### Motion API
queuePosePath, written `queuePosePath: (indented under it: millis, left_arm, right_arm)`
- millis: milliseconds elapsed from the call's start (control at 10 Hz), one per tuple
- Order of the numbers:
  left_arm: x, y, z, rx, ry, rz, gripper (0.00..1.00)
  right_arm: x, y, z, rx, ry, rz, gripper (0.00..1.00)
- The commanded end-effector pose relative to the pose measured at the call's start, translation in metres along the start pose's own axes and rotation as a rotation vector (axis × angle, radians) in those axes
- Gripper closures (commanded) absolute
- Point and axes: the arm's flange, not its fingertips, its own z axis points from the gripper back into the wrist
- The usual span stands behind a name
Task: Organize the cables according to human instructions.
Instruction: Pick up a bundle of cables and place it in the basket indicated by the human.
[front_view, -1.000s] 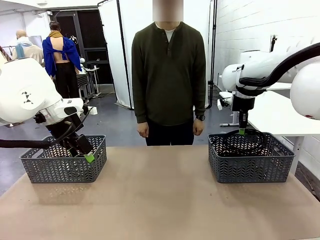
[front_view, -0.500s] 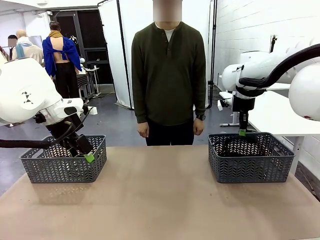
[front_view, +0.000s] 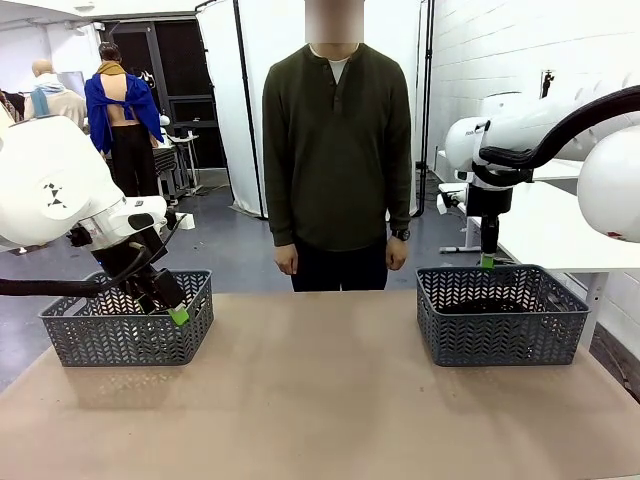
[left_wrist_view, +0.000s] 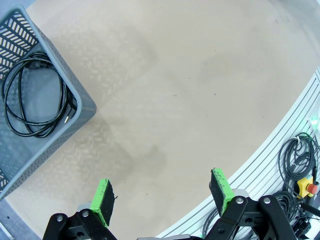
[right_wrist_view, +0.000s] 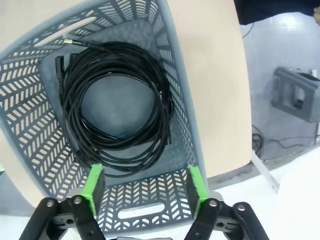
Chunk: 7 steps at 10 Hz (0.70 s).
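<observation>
Item: table (front_view: 320, 400), tan, matte, taken as the landmark.

Right basket (front_view: 500, 312), grey lattice plastic, on the table's right part. Contents, seen from the right wrist: large cable coil (right_wrist_view: 117, 107), thin black cord wound in many overlapping round turns, lying flat on the basket floor; a small black plug end sits at the coil's edge near one corner.

Left basket (front_view: 128, 320), same make, on the table's left part. Contents, seen from the left wrist: small cable coil (left_wrist_view: 35, 95), thin black cord in a few loose turns, a slim plug end pointing toward the basket's near corner.

Right gripper (right_wrist_view: 145, 187): above the right basket, green pads spread wide apart, nothing between them, clear of the coil below.

Left gripper (left_wrist_view: 162, 196): over bare table beside the left basket, jaws fully spread, empty.

Person (front_view: 337, 150): standing at the table's far edge, olive long-sleeved shirt, arms hanging, wristwatch on one wrist.
</observation>
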Motion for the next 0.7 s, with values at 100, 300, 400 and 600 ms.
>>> queuePosePath:
  millis: [100,300,400,600]
  left_arm:
    - [-0.0003,-0.0003,0.0008,0.005,-0.006,0.009,0.0]
    - [-0.0003,-0.0003,0.0008,0.005,-0.006,0.009,0.0]
    - [-0.0003,-0.0003,0.0008,0.005,-0.006,0.009,0.0]
    - [-0.0003,-0.0003,0.0008,0.005,-0.006,0.009,0.0]
  right_arm:
    - [0.0054,-0.0061,0.0025,0.023,-0.018,-0.023,0.0]
    - [0.0009,-0.0007,0.0007,0.004,0.0,-0.001,0.0]
    - [0.0009,-0.0007,0.0007,0.004,0.0,-0.001,0.0]
    - [0.0009,-0.0007,0.0007,0.004,0.0,-0.001,0.0]
